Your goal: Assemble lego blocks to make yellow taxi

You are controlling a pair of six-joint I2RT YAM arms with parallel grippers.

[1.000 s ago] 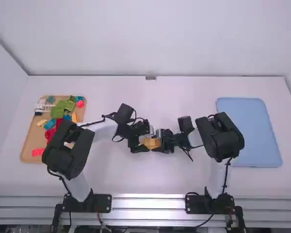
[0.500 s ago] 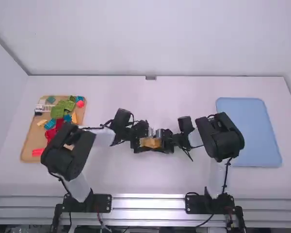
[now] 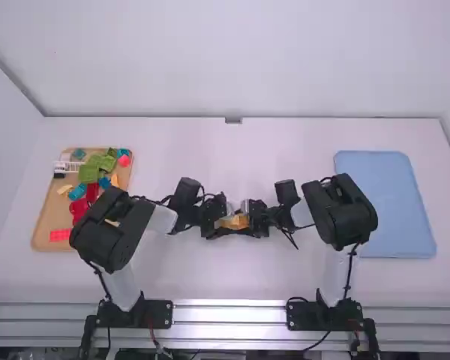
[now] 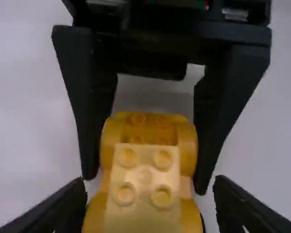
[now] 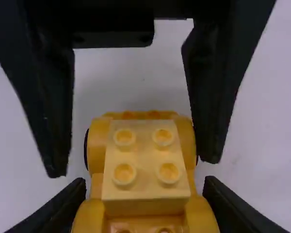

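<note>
While right black two-finger gripper (image 4: 145, 183) grips orange-yellow brick car body (image 5: 98, 145) mid white table (image 3: 240, 274), left gripper (image 5: 135, 165) has fingers open round other end. Pale yellow four-stud block (image 5: 145, 158) on top. Seating step imo, next move needs steady right hold, left lined up before squeezing
</note>
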